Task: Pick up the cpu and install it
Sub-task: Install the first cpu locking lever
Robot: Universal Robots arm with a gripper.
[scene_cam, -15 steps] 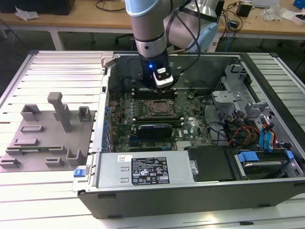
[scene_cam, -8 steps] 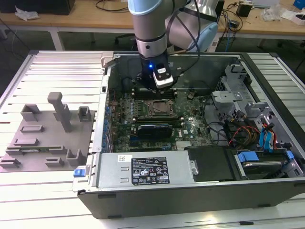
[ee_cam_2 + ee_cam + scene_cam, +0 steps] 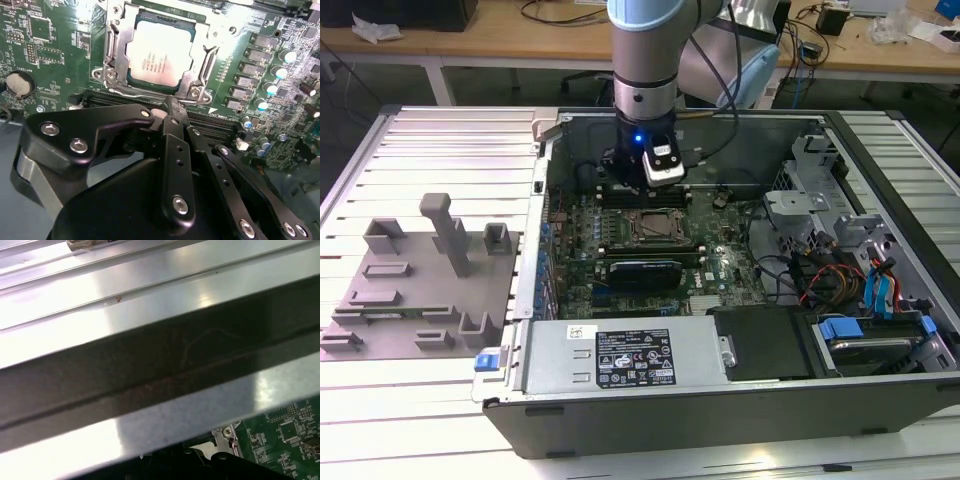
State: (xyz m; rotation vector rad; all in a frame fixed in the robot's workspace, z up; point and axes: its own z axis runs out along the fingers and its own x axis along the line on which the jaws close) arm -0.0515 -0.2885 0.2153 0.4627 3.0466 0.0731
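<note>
Silvery metal marks the cpu [image 3: 161,52], which lies flat inside the socket frame [image 3: 112,55] on the green motherboard [image 3: 55,45] in the second wrist view. The black fingers [image 3: 172,111] are drawn together with nothing between them, their tips just beside the socket frame's near edge, apart from the cpu. In the exterior view the gripper [image 3: 642,180] hangs inside the open computer case [image 3: 740,400], just beside the socket frame.

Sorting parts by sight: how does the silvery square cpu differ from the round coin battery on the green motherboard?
The silvery square cpu is flat-sided and large; the round silver coin battery is circular and far smaller. The cpu sits within a metal socket frame; the battery sits in a dark round holder. Both are shiny metal, lying flat.
</note>
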